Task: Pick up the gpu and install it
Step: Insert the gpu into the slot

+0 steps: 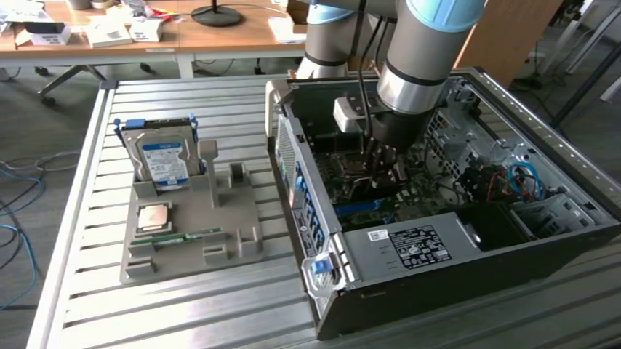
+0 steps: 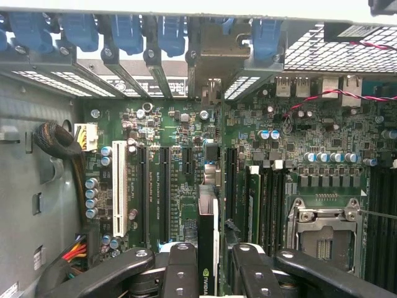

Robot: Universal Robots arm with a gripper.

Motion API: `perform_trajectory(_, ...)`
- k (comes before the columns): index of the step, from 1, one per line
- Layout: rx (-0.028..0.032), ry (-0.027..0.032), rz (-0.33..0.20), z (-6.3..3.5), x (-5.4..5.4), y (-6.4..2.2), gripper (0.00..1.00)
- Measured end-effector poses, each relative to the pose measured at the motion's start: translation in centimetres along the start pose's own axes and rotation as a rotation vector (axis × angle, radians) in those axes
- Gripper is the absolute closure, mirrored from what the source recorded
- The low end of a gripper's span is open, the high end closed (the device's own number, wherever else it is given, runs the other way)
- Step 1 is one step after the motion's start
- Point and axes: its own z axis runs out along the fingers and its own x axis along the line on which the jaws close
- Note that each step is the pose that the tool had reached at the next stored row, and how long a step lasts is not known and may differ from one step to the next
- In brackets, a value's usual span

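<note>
Pincer [image 2: 213,264] clamping gpu [image 2: 206,233], arm [image 1: 424,62] vertical inside case [image 1: 383,287]

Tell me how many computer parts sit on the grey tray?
3: a hard drive standing at the far end, a square chip in the middle, a green memory stick nearest the camera.

Slatted metal desk [image 1: 174,305] across foreground; wooden desk [image 1: 223,40] w/ white boxes [image 1: 107,33] & black lamp base [image 1: 217,14] upper left; grey floor [image 1: 49,109], blue cables [image 1: 25,166] at left edge.
</note>
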Motion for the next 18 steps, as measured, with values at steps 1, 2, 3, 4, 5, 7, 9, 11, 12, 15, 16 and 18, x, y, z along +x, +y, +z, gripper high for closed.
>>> perform_trajectory(1,0.0,0.0,0.0,0.01,0.0,0.0,0.74)
perform_trajectory(2,0.0002,-0.0004,0.0,0.06,0.0,0.0,0.74)
perform_trajectory(3,0.0001,-0.0003,0.0,0.08,0.0,0.0,0.74)
perform_trajectory(4,0.0,0.0,0.0,0.11,0.0,0.0,0.74)
perform_trajectory(5,0.0,0.0,0.0,0.14,0.0,0.0,0.74)
perform_trajectory(7,0.0,0.0,0.0,0.21,0.01,0.0,0.74)
perform_trajectory(9,0.0001,-0.0001,0.0,0.28,0.01,0.0,0.74)
perform_trajectory(11,0.0,0.0,0.0,0.36,0.01,0.0,0.74)
perform_trajectory(12,0.0,-0.0001,0.0,0.4,0.01,0.01,0.74)
perform_trajectory(15,0.0,0.0,0.0,0.53,0.02,0.02,0.74)
perform_trajectory(16,-0.0001,0.0001,0.0,0.56,0.02,0.02,0.74)
perform_trajectory(18,0.0,0.0,0.0,0.63,0.02,0.03,0.74)
